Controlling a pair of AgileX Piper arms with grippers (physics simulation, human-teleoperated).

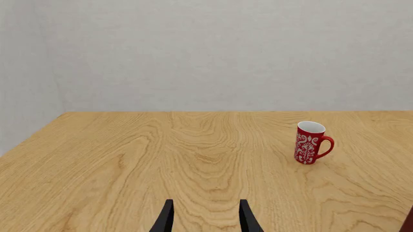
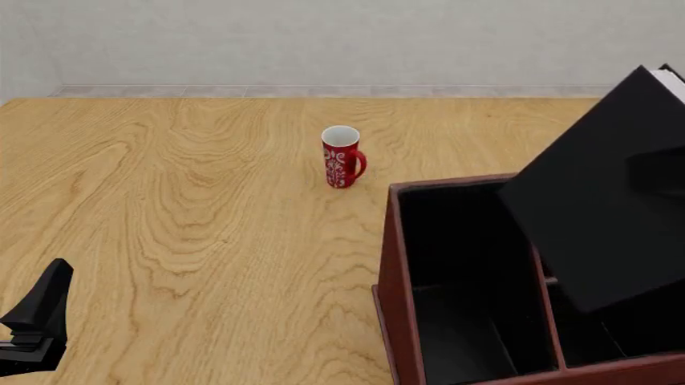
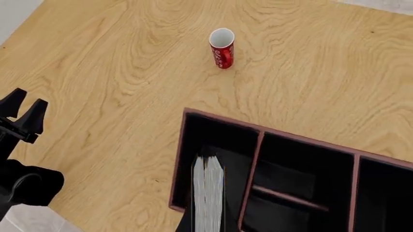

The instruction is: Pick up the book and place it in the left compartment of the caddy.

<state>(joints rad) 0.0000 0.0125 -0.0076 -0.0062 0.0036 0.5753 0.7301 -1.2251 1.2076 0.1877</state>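
The black book (image 2: 599,208) with white page edges (image 3: 208,191) hangs tilted in the air over the dark reddish-brown caddy (image 2: 387,265). My right gripper is shut on it and mostly hidden behind it. In the right wrist view the book's lower edge sits over the long, undivided left compartment (image 3: 223,137); that compartment also shows in the front view (image 2: 460,265). I cannot tell whether the book touches the caddy. My left gripper (image 1: 206,218) is open and empty, low over the table at the near left (image 2: 45,301).
A red mug with a white pattern (image 2: 342,157) stands upright on the wooden table (image 2: 192,208), beyond the caddy's left corner. It also shows in the left wrist view (image 1: 312,142) and right wrist view (image 3: 222,41). The caddy's right sections are split by a crossbar (image 3: 287,198).
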